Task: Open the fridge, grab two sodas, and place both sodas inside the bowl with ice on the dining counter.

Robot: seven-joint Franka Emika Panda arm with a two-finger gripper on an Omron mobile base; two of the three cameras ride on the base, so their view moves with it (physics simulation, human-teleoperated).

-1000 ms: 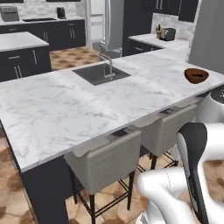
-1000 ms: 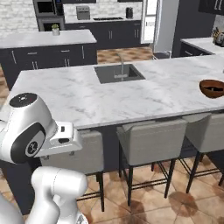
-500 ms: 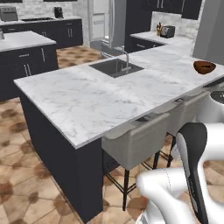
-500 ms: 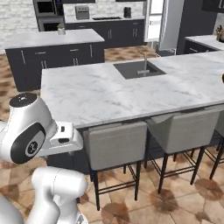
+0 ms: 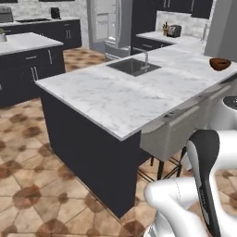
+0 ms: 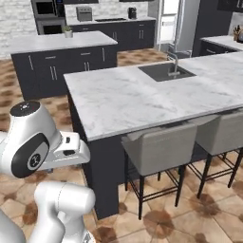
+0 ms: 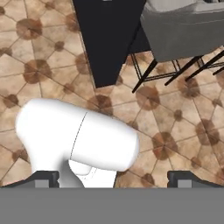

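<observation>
The jaws (image 7: 113, 179) stood wide apart and held nothing, pointing down at the brown tiled floor (image 7: 39, 52), likely because the arm was tucked in and there was nothing to grab yet. One bowl (image 5: 220, 63) sat far off on the white marble bench (image 5: 139, 92), ready for the sodas, and one grey fridge (image 5: 107, 25) stood open at the back of the kitchen. I counted one sink (image 6: 166, 72) in the bench and two grey stools (image 6: 159, 149) beside it.
</observation>
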